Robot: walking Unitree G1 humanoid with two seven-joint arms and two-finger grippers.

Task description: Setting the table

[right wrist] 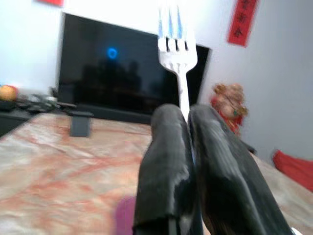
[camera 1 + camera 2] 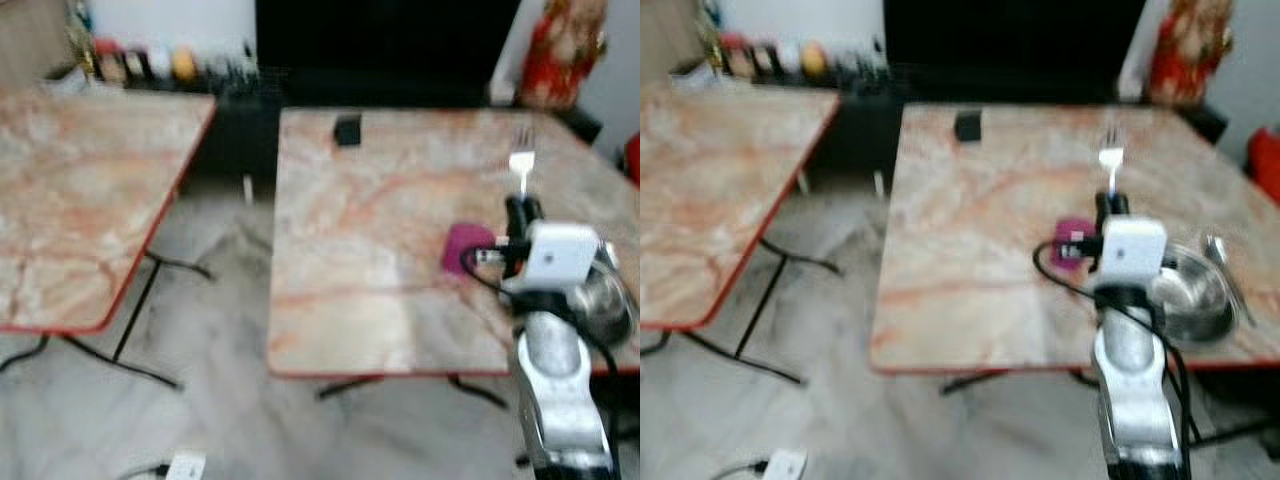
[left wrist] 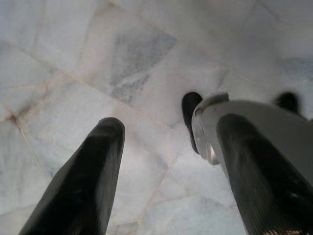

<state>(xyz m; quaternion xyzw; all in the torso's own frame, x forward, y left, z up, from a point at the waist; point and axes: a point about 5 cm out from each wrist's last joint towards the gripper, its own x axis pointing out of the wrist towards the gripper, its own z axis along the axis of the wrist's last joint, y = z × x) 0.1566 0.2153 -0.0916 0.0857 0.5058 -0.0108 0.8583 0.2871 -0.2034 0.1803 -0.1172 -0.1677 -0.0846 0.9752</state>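
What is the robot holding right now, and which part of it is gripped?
The right end effector holds a fork by its handle, tines pointing up, above the table. The left end effector is open and holds nothing.

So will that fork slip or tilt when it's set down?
Probably stiff and light. The fork looks smooth, and the right gripper pinches only its thin handle, so it may pivot. Once laid flat on the table, it likely won't roll.

Before me stand two marble-patterned tables (image 2: pixel 360 250) on a pale marble floor (image 2: pixel 210 330), behind them a dark television (image 1: pixel 122 73).
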